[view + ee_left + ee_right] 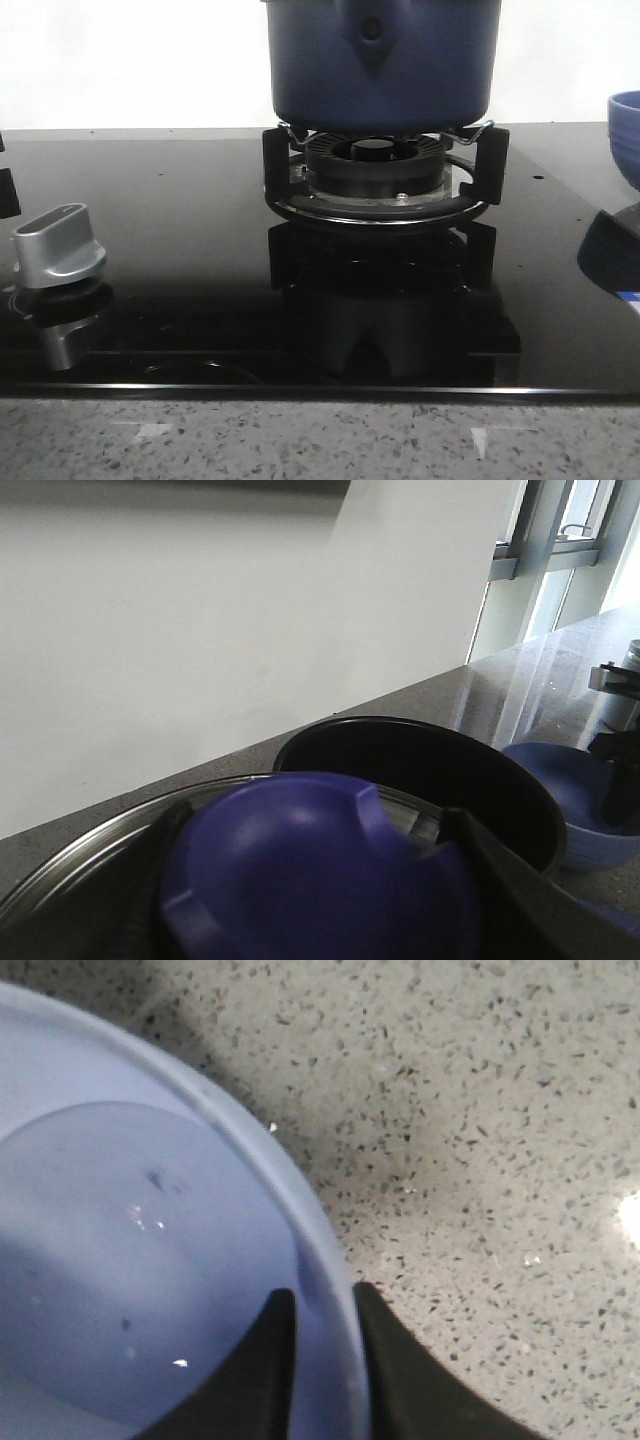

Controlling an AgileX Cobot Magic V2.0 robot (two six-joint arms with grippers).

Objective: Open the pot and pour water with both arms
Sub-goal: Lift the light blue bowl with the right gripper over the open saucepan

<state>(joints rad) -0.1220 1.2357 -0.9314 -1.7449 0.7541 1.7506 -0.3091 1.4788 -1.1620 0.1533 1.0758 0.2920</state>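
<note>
The pot [380,60] is sitting on the burner grate [385,180] of the black glass hob [180,250]; in the left wrist view its mouth [420,770] is standing open. The left claw [320,880] is clamped on the blue knob [310,870] of the lid [70,870], apparently held clear of the pot. The right claw [322,1360] is gripping the rim of the lighter blue bowl [120,1260], which is resting on the speckled counter [480,1160] beside the hob.
</note>
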